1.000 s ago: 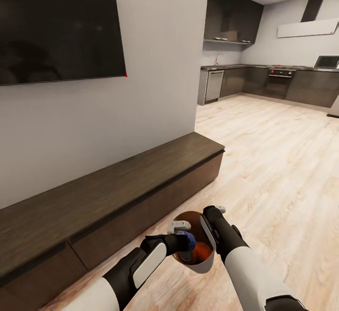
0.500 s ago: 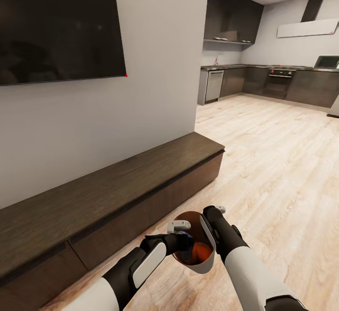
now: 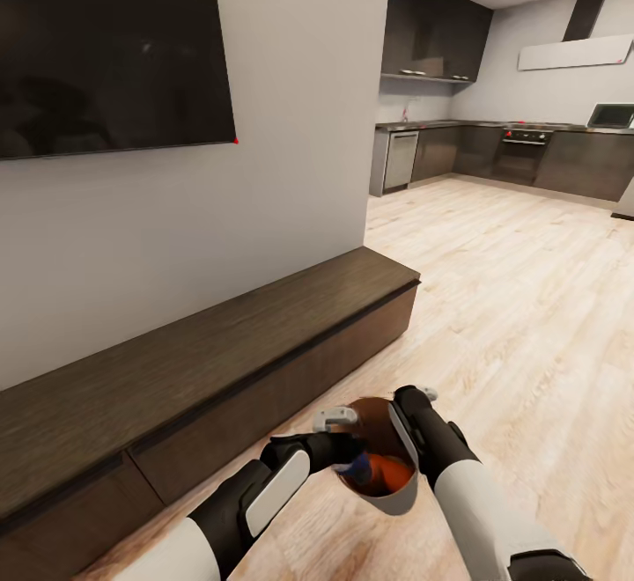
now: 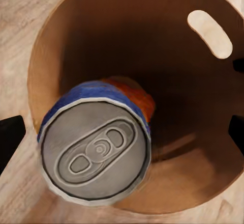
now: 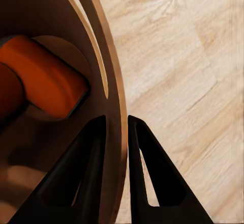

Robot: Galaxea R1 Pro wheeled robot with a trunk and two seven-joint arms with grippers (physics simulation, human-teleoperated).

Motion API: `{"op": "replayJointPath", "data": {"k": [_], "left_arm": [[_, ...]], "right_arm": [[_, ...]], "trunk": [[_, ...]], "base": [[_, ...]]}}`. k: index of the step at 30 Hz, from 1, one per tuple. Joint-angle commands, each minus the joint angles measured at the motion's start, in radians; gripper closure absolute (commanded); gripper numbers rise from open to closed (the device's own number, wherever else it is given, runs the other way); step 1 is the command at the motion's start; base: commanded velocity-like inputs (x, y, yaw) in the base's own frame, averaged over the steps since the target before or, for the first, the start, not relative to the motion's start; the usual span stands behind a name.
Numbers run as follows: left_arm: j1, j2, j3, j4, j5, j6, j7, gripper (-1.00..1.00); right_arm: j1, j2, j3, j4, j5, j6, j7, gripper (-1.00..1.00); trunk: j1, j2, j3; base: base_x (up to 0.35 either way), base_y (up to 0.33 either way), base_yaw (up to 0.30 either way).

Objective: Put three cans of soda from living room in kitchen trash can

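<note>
No brand name or other writing can be read on any can, and the black wall TV (image 3: pixel 110 48) at far left is blank. Below it, the long low cabinet (image 3: pixel 202 361) is seen running along the grey wall, its outer edge close beside the arms. The left gripper (image 3: pixel 345 437) is held over the mouth of the trash can (image 3: pixel 387 500), its black fingers spread wide apart at the borders of the left wrist view and touching nothing. Just under it, inside the bin, the dark blue can (image 4: pixel 95 145) is seen top-up (grey lid and pull tab plain), with an orange can (image 4: pixel 133 94) behind it. In the right wrist view the orange can (image 5: pixel 46 79) is seen lying on the bin's floor. The bin's thin rim is pinched between the narrowed fingers of the right gripper (image 5: pixel 117 132), and the bin is carried above the floor. To the right, bare light wood floor (image 3: pixel 519 299) stretches toward the kitchen (image 3: pixel 502 145).
</note>
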Motion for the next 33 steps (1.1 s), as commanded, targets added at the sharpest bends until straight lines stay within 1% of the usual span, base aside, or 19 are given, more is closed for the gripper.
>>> {"op": "replayJointPath", "data": {"k": [1,5,9,13,16,23,24,26,28,29,33], "left_arm": [[0.0,0.0,0.0,0.0,0.0,0.0,0.0,-1.0],[0.001,0.001,0.0,-0.007,0.0,0.0,-0.001,-1.0],[0.001,0.002,0.001,-0.029,0.0,0.001,-0.002,-1.0],[0.002,0.002,0.001,-0.044,0.0,0.001,-0.003,-1.0],[0.004,0.002,0.002,-0.054,0.0,0.002,-0.003,-1.0],[0.005,0.002,0.003,-0.06,0.0,0.005,-0.003,-1.0],[0.005,0.002,0.003,-0.06,0.0,0.005,-0.003,-1.0],[0.005,0.002,0.003,-0.06,0.0,0.005,-0.003,-1.0],[0.005,0.002,0.003,-0.06,0.0,0.005,-0.003,-1.0],[0.005,0.002,0.003,-0.06,0.0,0.005,-0.003,-1.0],[0.005,0.002,0.003,-0.06,0.0,0.005,-0.002,-1.0]], "right_arm": [[-0.001,-0.005,0.0,0.001,-0.002,-0.001,0.004,1.0],[-0.003,-0.036,-0.003,0.004,-0.003,-0.002,0.004,1.0],[-0.003,-0.054,-0.004,0.007,-0.003,-0.004,0.004,1.0],[-0.007,-0.06,-0.004,0.038,-0.003,-0.009,0.003,1.0],[-0.015,-0.07,-0.005,0.059,-0.002,-0.012,0.003,1.0],[-0.02,-0.103,-0.005,0.072,-0.003,-0.014,0.004,1.0],[-0.021,-0.108,-0.005,0.072,-0.004,-0.014,0.01,1.0],[-0.021,-0.111,-0.005,0.072,-0.005,-0.014,0.024,1.0],[-0.022,-0.116,-0.005,0.072,-0.007,-0.013,0.065,1.0],[-0.023,-0.119,-0.005,0.072,-0.007,-0.013,0.074,1.0],[-0.026,-0.139,-0.005,0.072,-0.01,-0.013,0.104,1.0]], "trunk": [[0.0,0.0,0.0],[0.0,0.0,0.0],[0.0,0.0,0.0],[0.0,0.0,0.0],[0.0,0.0,0.0],[0.0,0.0,0.0],[0.0,0.0,0.0],[0.0,0.0,0.0],[0.0,0.0,0.0],[0.0,0.0,0.0],[0.0,0.0,0.0]], "base": [[0.0,0.0,0.0],[0.0,0.0,0.0],[0.0,0.0,0.0],[0.0,0.0,0.0],[0.0,0.0,0.0],[0.0,0.0,0.0],[0.0,0.0,0.0],[0.0,0.0,0.0],[0.0,0.0,0.0],[0.0,0.0,0.0],[0.0,0.0,0.0]]}}
